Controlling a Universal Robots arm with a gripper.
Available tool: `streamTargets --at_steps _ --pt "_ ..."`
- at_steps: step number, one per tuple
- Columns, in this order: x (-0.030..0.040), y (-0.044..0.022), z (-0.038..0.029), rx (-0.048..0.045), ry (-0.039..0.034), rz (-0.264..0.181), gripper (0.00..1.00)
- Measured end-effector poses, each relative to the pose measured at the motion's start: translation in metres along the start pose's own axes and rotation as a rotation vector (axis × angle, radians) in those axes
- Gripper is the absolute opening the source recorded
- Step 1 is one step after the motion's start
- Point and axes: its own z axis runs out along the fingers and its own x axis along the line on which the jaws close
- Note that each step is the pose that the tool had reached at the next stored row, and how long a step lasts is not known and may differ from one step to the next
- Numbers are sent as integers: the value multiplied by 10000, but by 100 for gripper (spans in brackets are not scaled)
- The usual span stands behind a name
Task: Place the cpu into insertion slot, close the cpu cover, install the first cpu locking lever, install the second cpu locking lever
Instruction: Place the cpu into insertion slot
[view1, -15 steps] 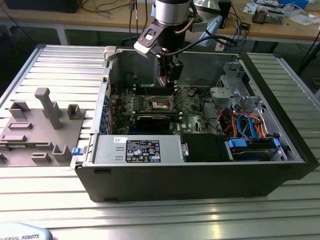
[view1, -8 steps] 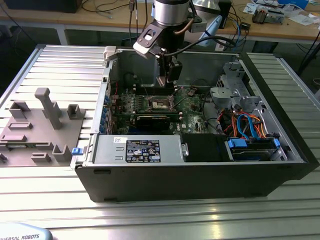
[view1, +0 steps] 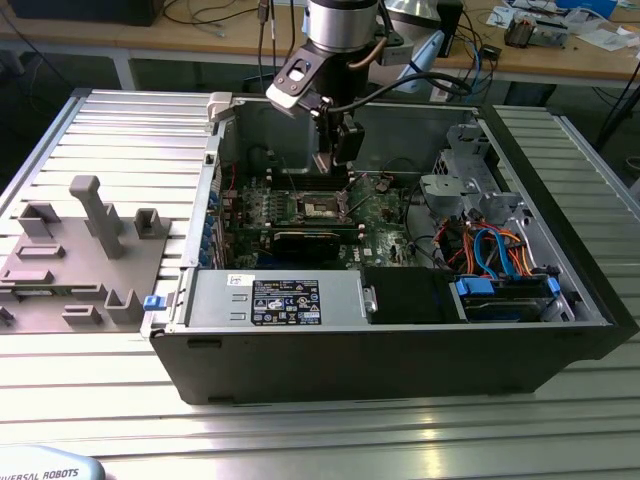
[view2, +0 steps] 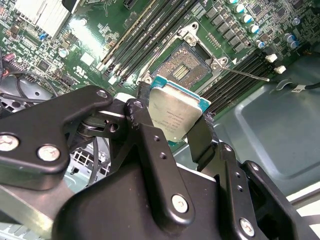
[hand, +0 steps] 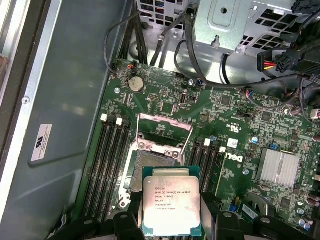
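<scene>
While gripper (view2: 174, 128) holds cpu (hand: 172, 206), cpu cover (hand: 165, 131) stands open.

One cpu (hand: 172, 200), one insertion slot (view2: 184, 65), one cpu cover (hand: 165, 118), one coin cell (hand: 135, 83), all inside one computer case (view1: 300, 350).

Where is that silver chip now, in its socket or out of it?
Out. The gripper holds the cpu above the board, and the insertion slot beyond it lies bare, its cpu cover raised.
</scene>
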Motion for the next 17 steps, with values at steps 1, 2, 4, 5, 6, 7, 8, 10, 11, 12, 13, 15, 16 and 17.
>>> streamTargets --at_steps 1,2,4,5,6,7,8,10,11,12,13,15,16,17 --pt "0 0 0 0 0 8 54" --pt "0 0 0 0 -3 51 54" --pt "0 0 1 -2 -10 244 54" --pt "0 0 1 -1 -15 335 54" --pt "0 0 1 -1 -17 373 54" --pt "0 0 1 -2 -18 393 54" --pt "0 0 2 -1 -20 428 54" --pt "0 0 3 -1 -22 470 54" --pt "0 0 5 -1 -22 488 54" --pt "0 0 6 -2 -23 505 54" --pt "0 0 8 -1 -25 534 54" --pt "0 -1 12 -2 -27 588 54" --pt "0 -1 15 -3 -29 632 54" --pt "0 -1 17 -3 -31 680 54"
